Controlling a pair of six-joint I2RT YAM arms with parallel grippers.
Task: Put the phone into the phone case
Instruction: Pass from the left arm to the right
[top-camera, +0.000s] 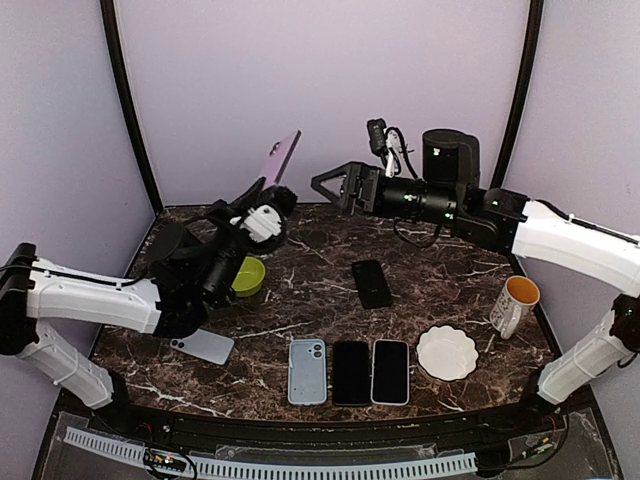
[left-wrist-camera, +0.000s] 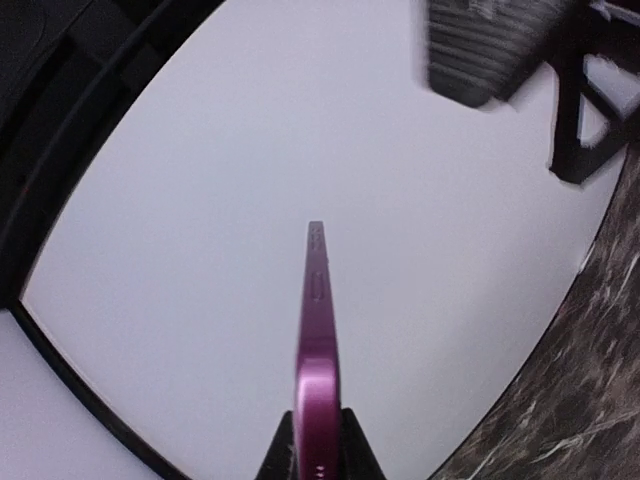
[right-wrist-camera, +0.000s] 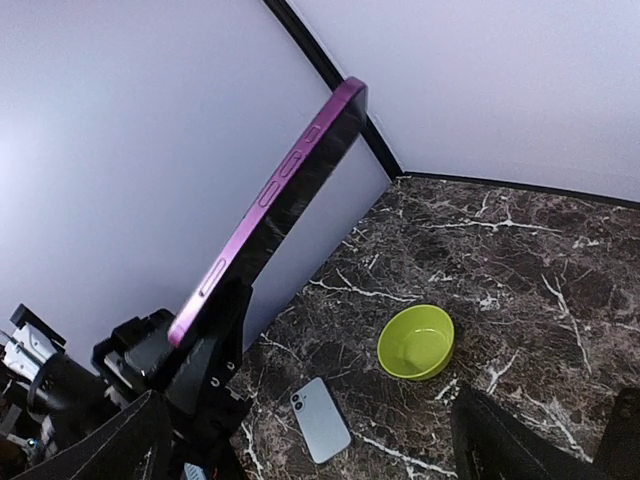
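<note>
Top external view showed the left gripper (top-camera: 259, 192) closed on the lower end of a purple phone (top-camera: 281, 158), held in the air above the back left of the marble table (top-camera: 460, 300). The phone's long axis ran steeply upward, its free end tipped toward the back wall and a little to the right. Seen from the left wrist, the phone (left-wrist-camera: 318, 340) stood edge-on, its button side facing the camera. The right gripper (top-camera: 325, 190) hung just beside the phone with its jaws spread wide, holding nothing. A pale blue case (top-camera: 307, 371) lay flat near the front edge.
</note>
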